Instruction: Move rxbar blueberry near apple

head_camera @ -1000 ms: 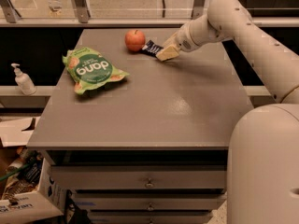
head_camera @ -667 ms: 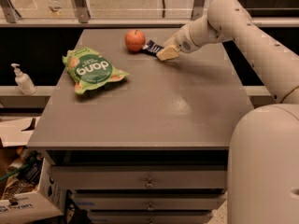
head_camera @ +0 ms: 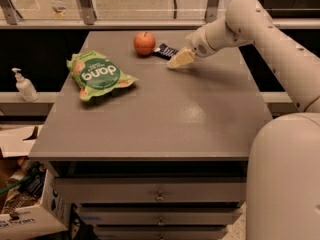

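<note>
On the matte grey surface [head_camera: 165, 114], the rxbar blueberry [head_camera: 165, 50] is a small flat rectangle in a dark navy wrapper with pale lettering. It lies just beside the round, glossy red-orange apple [head_camera: 144, 43], at its 3 o'clock. The cream, wedge-shaped claw [head_camera: 180, 59] sits at the bar's 4 o'clock end; it is wide apart. A crinkled green chip bag [head_camera: 97, 75] lies at the apple's 8 o'clock.

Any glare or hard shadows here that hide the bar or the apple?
Camera view: a pale sheen lies on the middle of the table, away from both; the apple and rxbar blueberry are evenly lit; the gripper, just right of the bar, throws only a soft shadow; the space under the table is dark.
</note>
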